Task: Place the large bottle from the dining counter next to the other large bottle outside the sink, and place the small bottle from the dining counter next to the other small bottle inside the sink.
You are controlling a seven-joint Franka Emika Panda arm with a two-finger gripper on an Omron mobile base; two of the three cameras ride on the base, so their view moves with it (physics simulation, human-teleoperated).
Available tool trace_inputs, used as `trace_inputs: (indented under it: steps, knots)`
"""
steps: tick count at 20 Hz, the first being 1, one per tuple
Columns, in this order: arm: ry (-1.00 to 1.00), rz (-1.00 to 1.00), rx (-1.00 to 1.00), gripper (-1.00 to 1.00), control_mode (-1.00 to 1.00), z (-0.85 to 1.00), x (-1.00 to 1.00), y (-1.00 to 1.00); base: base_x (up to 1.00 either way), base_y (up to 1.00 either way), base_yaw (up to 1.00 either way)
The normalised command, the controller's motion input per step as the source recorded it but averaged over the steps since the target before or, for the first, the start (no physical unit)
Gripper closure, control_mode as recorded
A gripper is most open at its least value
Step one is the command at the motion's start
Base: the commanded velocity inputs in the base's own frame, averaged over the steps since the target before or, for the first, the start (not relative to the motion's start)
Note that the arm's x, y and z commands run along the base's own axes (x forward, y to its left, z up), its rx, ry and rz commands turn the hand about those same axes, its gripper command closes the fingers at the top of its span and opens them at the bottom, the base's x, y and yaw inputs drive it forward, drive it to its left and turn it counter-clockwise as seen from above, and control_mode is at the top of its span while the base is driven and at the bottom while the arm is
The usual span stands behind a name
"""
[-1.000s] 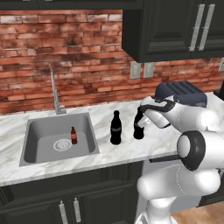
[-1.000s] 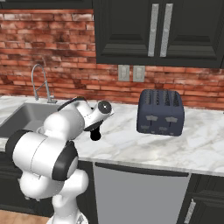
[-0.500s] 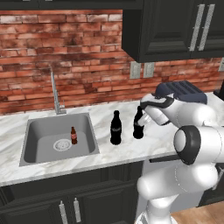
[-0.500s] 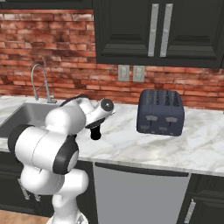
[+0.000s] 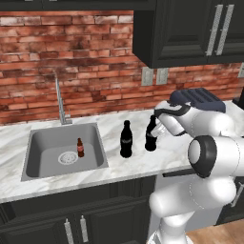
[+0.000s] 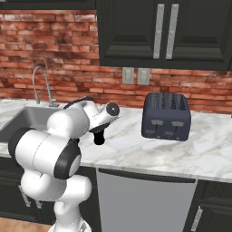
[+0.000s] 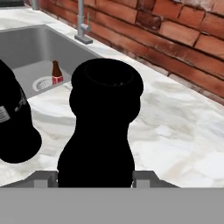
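Three bottles in the left base view. Left of centre: one small bottle (image 5: 80, 147), brown with a red label, upright in the sink (image 5: 43, 164). Centre: two large black bottles on the counter (image 5: 138, 164), free one (image 5: 126, 139) just beside held one (image 5: 151, 134). Gripper (image 5: 155, 135) partly closed around the right-hand bottle, apparently gripping.

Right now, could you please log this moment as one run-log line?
gripper: shut on held bottle | held bottle: on counter, right of other bottle | small bottle: in sink
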Motion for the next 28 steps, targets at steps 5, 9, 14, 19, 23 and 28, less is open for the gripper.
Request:
trace_inputs:
  steps: [5, 9, 14, 19, 23, 28]
  knots:
    - [-0.08, 0.00, 0.00, 1.00, -1.00, -0.16, -0.07, 0.00, 0.00, 0.00, 0.00]
    - [-0.07, 0.00, 0.00, 1.00, -1.00, -0.14, -0.05, 0.00, 0.00, 0.00, 0.00]
    - [-0.01, 0.00, 0.00, 1.00, -1.00, -0.05, 0.00, 0.01, 0.00, 0.00, 0.00]
    - [0.00, 0.00, 0.00, 1.00, -1.00, -0.05, 0.00, 0.02, 0.00, 0.00, 0.00]
    - [0.02, 0.00, 0.00, 1.00, -1.00, -0.08, 0.03, 0.08, 0.00, 0.00, 0.00]
    - [0.05, 0.00, 0.00, 1.00, -1.00, -0.12, 0.05, 0.12, 0.00, 0.00, 0.00]
